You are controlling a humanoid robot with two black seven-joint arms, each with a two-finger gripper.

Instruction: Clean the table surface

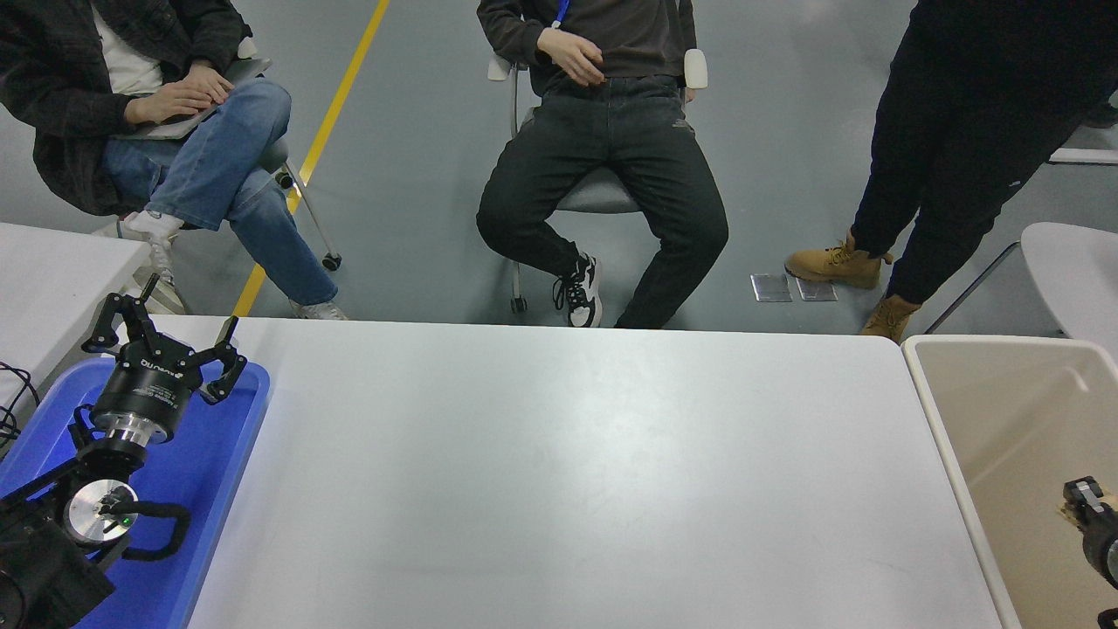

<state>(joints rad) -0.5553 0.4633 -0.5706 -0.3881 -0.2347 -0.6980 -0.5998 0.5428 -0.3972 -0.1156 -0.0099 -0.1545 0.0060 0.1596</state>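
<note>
The table surface (pixel 559 472) is a wide matte white top with rounded corners, and nothing lies on its bare middle. My left gripper (pixel 166 330) is parked at the lower left above the blue tray (pixel 223 472), open and empty. My right gripper (pixel 1087 505) just shows at the right edge, low over the inside of the beige bin (pixel 961 454). Only its black tip is in view, with something small and tan-looking at it that is too small to make out.
A smaller white table (pixel 52 271) stands at the far left, with a cable at its near edge. Two people sit on chairs beyond the far edge, and a third stands at the far right in tan boots (pixel 830 262). Another white surface (pixel 1074 262) shows at the right edge.
</note>
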